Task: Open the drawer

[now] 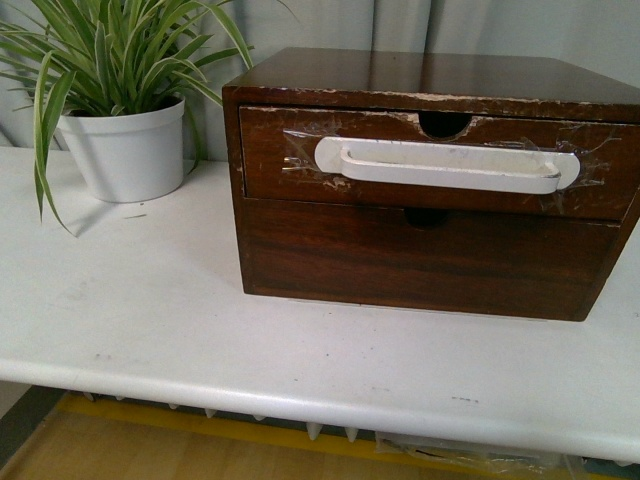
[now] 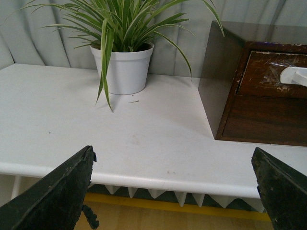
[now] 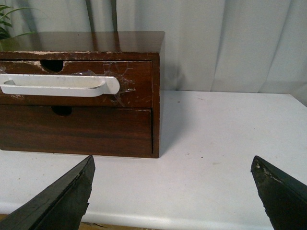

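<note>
**Desk:** Where does the drawer [image 1: 275, 160] sit?

**Photographer:** In the top slot of a dark wooden chest [image 1: 430, 270], pushed in flush. Its white handle [image 1: 450, 172] is taped across the front, under a half-round notch [image 1: 443, 123] in the chipped edge. A plain drawer front [image 1: 430, 250] lies below it. The chest stands on a white table [image 1: 150, 320], with a potted spider plant [image 1: 125, 150] near it on the left.

**Desk:** And the arms?

**Photographer:** The left gripper [image 2: 172, 154] hangs off the table's front edge, jaws wide apart and holding nothing. The right gripper [image 3: 172, 162] faces the chest's right end, jaws equally spread and empty. Both are well apart from the handle.
</note>
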Robot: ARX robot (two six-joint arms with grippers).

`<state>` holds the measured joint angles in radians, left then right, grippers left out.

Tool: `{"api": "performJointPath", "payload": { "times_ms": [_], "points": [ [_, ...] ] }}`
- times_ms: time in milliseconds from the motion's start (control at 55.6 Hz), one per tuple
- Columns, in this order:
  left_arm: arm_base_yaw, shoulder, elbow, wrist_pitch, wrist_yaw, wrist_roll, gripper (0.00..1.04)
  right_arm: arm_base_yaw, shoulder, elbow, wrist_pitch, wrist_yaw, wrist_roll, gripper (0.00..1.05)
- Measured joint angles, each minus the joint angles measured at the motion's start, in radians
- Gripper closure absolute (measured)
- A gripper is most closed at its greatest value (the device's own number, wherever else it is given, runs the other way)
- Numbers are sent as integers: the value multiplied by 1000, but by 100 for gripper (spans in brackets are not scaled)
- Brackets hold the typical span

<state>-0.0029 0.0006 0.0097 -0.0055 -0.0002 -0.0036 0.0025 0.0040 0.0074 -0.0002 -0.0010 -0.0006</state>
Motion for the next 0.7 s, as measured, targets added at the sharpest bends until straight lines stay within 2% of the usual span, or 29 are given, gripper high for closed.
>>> {"api": "performJointPath", "payload": {
  "times_ms": [701],
  "points": [
    [0, 0, 0, 0, 0, 0, 6, 0, 0, 0, 0, 0, 0, 9]
  ]
}}
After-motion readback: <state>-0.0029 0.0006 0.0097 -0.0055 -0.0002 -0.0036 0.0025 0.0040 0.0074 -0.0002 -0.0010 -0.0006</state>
